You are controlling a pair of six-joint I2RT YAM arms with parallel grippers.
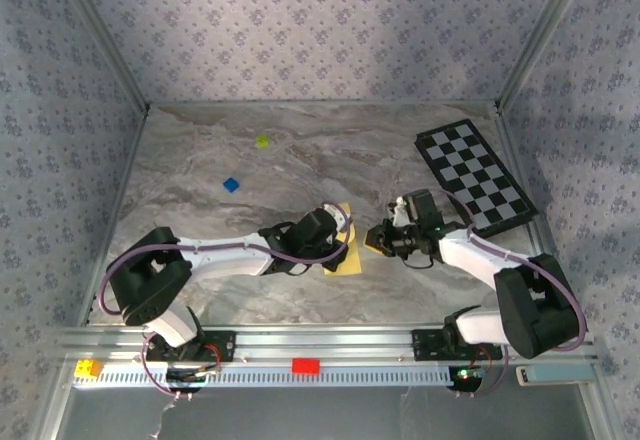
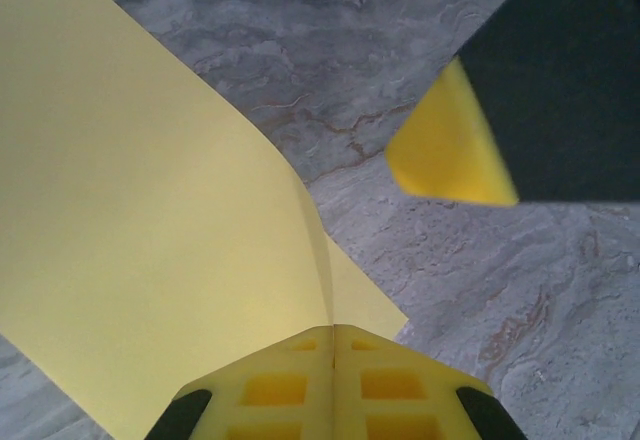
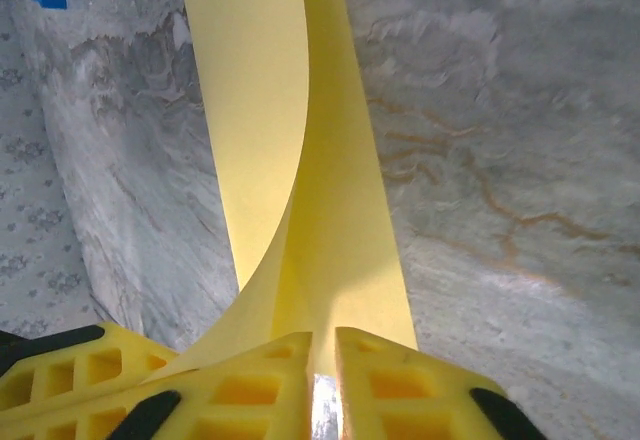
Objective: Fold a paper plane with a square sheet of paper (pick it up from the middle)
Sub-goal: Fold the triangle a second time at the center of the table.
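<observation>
Your left gripper has its fingers clamped on the square sheet of paper, which stands partly folded off the surface between the two arms. Your right gripper sits just to the sheet's right, fingers pressed almost together and seemingly holding nothing, though its wrist view is too foreshortened to be sure. The crease runs straight away from the left fingers, so I'd bring the right arm in sideways.
</observation>
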